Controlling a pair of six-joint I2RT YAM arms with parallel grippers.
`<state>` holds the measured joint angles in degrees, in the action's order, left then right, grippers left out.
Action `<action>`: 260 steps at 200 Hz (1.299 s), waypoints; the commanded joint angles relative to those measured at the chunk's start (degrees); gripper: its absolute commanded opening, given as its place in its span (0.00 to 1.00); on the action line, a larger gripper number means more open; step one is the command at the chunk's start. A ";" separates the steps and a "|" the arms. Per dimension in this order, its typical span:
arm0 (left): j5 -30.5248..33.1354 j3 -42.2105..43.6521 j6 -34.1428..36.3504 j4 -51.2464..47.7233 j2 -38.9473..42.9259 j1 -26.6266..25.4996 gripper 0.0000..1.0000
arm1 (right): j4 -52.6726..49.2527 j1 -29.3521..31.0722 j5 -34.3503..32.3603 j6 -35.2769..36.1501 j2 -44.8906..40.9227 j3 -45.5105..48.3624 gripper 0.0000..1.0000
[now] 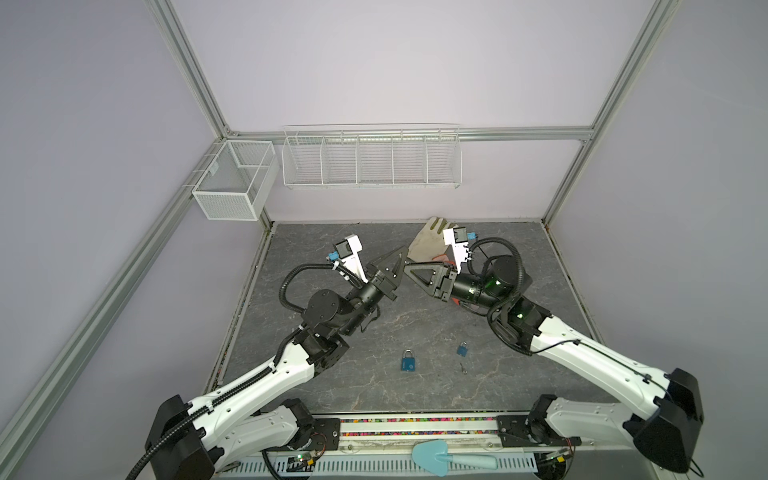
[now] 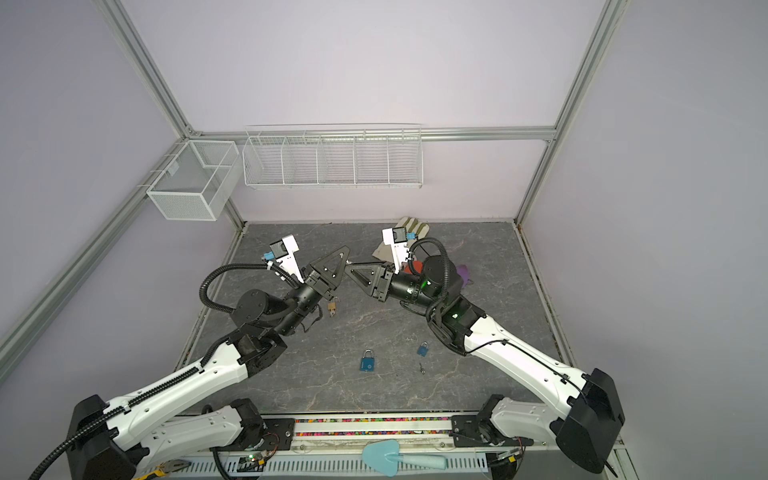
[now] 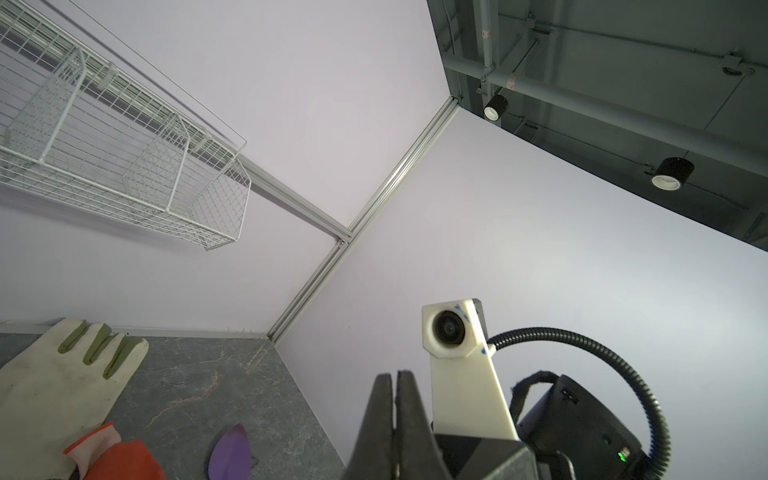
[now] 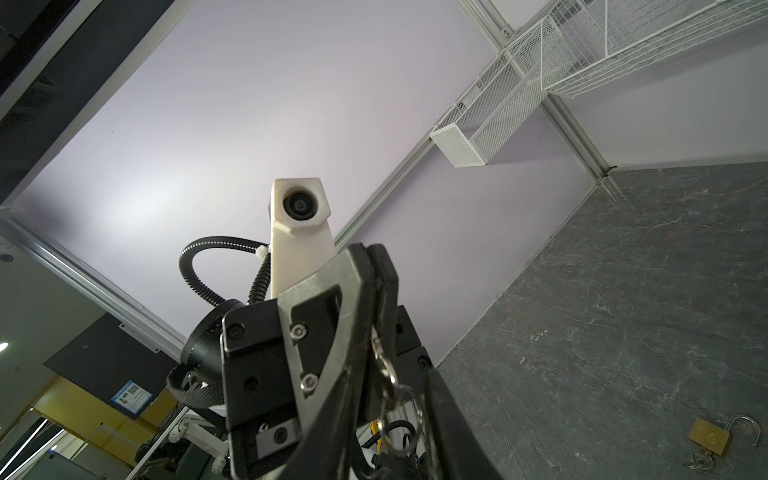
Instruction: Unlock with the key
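My left gripper (image 1: 405, 249) is raised above the middle of the table and shut on a small metal key (image 4: 382, 361). The key sticks out from between its fingers (image 4: 357, 282), and a key ring (image 4: 405, 415) hangs from it. My right gripper (image 1: 405, 270) faces it tip to tip. Its jaws stand apart on either side of the key and ring. A brass padlock (image 4: 706, 436) lies on the table with its shackle swung open and keys beside it. Two blue padlocks (image 1: 408, 362) (image 1: 462, 349) and a loose key (image 1: 463, 368) lie nearer the front.
A pale work glove (image 1: 428, 243) lies at the back of the table, with a red thing (image 3: 120, 457) and a purple piece (image 3: 230, 455) close by. White wire baskets (image 1: 370, 162) (image 1: 232, 183) hang on the walls. A blue trowel (image 1: 440, 455) rests on the front rail.
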<state>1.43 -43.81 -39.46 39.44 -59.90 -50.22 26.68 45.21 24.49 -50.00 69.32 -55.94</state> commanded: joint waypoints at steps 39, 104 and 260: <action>-1.10 -0.90 -0.95 1.66 -0.56 -0.94 0.00 | 4.88 -0.69 2.09 -0.77 0.82 -1.27 0.24; -1.08 -0.94 -0.97 1.84 -0.65 -1.38 0.00 | 6.19 -0.80 3.47 -0.89 1.50 -1.46 0.10; 7.85 -2.28 3.83 -15.72 9.95 -1.46 0.42 | -13.11 -1.94 1.31 10.59 -4.32 -1.12 0.06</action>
<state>5.65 -44.12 -37.85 30.28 -52.64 -51.51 19.44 43.68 27.03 -43.72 67.57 -56.16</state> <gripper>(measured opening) 0.422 0.062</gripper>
